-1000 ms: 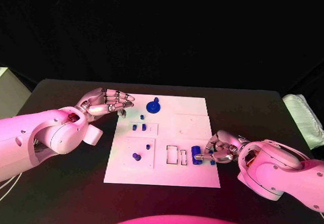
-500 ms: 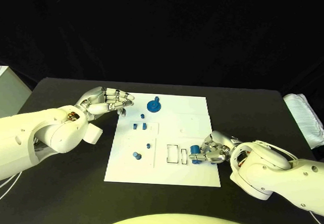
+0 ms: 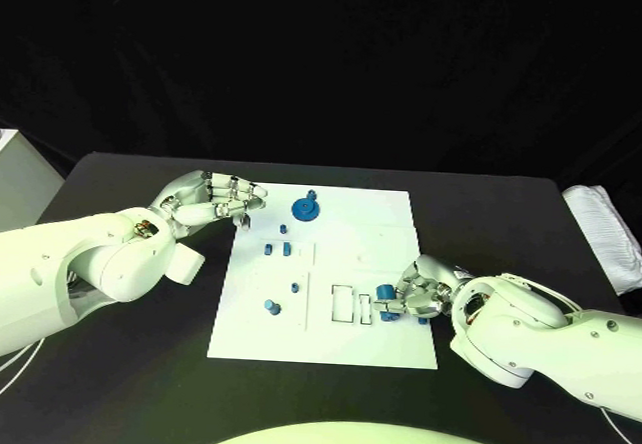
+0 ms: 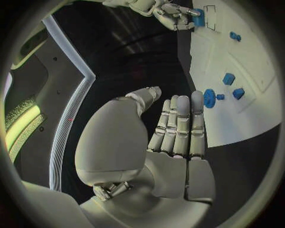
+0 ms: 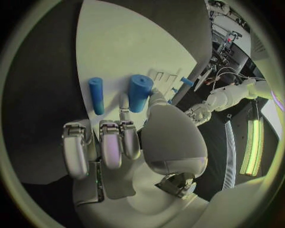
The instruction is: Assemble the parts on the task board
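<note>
Right hand (image 3: pixel 421 292) is working at the board's (image 3: pixel 344 343) near right edge, and I have a fat blue cylinder (image 5: pixel 139 91) between thumb and a finger there; the other fingers are curled in beside it. In the wrist view the cylinder stands on the white plate, with a thinner blue peg (image 5: pixel 96 95) lying just beside it. From the head view the cylinder (image 3: pixel 386 292) sits right next to the two outlined slots (image 3: pixel 352 305) near the middle of the board's front half.

Left hand (image 3: pixel 207 202) holds nothing. Its fingers are loosely bent and apart, and it hangs over the table at the board's far left corner, near the blue knob (image 3: pixel 305 209). A few small blue pieces (image 3: pixel 276 248) and a stud (image 3: pixel 272 307) stand in the board's left half.

I judge that I am mid-way through placing this cylinder, with most parts not yet seated. Next I need to lift it upright, line it over its matching hole, and press straight down. I cannot tell from here which recess is its own, so I would go slowly.
</note>
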`<state>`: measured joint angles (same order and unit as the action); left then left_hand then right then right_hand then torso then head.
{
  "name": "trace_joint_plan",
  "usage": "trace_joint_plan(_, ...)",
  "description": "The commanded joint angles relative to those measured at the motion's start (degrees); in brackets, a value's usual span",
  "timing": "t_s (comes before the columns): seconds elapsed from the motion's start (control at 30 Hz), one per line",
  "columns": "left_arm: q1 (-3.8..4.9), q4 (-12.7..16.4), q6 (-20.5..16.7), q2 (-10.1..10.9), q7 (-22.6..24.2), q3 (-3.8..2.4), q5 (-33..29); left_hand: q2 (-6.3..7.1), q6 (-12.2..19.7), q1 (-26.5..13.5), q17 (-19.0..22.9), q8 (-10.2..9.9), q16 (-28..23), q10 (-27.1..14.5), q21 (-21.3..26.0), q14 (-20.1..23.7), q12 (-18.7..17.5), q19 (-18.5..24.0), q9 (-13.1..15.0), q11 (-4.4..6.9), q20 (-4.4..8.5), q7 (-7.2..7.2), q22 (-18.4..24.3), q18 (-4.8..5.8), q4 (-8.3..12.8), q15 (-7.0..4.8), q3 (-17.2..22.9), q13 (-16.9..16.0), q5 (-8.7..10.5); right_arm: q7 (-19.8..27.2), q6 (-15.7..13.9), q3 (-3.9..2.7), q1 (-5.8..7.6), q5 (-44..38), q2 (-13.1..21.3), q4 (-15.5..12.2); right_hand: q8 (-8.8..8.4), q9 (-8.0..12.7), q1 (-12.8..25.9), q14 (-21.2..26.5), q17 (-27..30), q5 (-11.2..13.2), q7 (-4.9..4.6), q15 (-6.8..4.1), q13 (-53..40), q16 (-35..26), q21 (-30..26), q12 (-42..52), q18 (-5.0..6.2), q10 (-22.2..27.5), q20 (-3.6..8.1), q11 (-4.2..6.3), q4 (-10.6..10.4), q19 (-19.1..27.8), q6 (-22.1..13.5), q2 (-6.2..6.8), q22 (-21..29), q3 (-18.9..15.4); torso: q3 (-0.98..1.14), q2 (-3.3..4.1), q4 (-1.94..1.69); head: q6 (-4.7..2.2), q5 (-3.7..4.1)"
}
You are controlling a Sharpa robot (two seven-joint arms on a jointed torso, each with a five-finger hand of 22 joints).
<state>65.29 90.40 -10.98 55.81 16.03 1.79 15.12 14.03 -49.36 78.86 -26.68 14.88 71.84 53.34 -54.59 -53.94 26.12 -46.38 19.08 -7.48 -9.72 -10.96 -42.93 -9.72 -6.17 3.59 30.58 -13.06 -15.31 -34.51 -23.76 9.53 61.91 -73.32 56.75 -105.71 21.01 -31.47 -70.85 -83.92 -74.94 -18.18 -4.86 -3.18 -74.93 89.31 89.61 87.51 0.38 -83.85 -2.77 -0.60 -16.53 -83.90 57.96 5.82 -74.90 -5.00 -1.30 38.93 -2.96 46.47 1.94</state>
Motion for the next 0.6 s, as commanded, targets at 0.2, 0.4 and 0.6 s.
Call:
trace_joint_plan(0.2, 0.0, 0.1, 2.0, 0.0, 0.9, -0.04, -0.6, -0.7, 0.3, 1.4, -0.1, 0.5, 0.2, -0.9, 0.6, 0.4, 0.6, -0.6, -0.1, -0.03, 0.09, 0.11, 0.3, -0.84, 0.4, 0.21, 0.3, -0.1, -0.21, 0.5, -3.8, 0.53, -0.74, 7.6, 0.2, -0.2, -0.4, 7.2, -2.1, -5.8, -13.7, -3.7, 0.42, -0.52, -13.2, 0.2, 0.4, 0.4, -0.38, -4.8, 0.55, 0.54, -0.1, -6.1, 0.7, 0.09, -15.1, 2.8, -0.03, -0.05, 0.04, -0.12, 0.07)
trace_joint_plan(0.4, 0.0, 0.0, 2.2, -0.1, 1.0, -0.04, -0.7, -0.69, 0.3, 1.4, -0.1, 0.5, 0.2, -0.9, 0.6, 0.4, 0.6, -0.6, -0.1, -0.04, 0.09, 0.11, 0.3, -0.83, 0.4, 0.22, 0.3, -0.1, -0.21, 3.0, -8.6, 0.49, -0.28, 12.6, 0.8, -1.4, -0.26, 7.5, -2.1, -5.8, -13.9, -5.2, 0.82, -0.77, -13.5, 0.3, 0.4, 0.7, -0.38, -5.0, 0.71, 0.87, -0.1, -6.1, 1.7, 0.21, -15.1, 4.7, -0.02, -0.11, -0.03, -0.15, 0.15)
trace_joint_plan(0.6, 0.0, -0.2, 2.3, -0.2, 1.1, -0.04, -0.7, -0.89, 0.2, 2.0, -0.1, 0.7, 0.1, -1.2, 0.6, 0.7, 0.7, -0.6, -0.1, -0.06, 0.13, 0.11, 0.3, -0.81, 0.8, 0.22, 0.5, -0.1, -0.33, 5.0, -11.4, 0.43, 1.14, 16.0, 1.1, -2.8, -0.38, 8.3, -2.5, -5.9, -14.3, -9.2, 1.39, -1.25, -13.1, 0.4, 0.4, 0.2, -0.38, -4.8, 1.16, 1.41, 0.0, -6.1, 2.8, 0.71, -15.1, 9.3, -0.01, -0.13, -0.02, -0.2, -0.01)
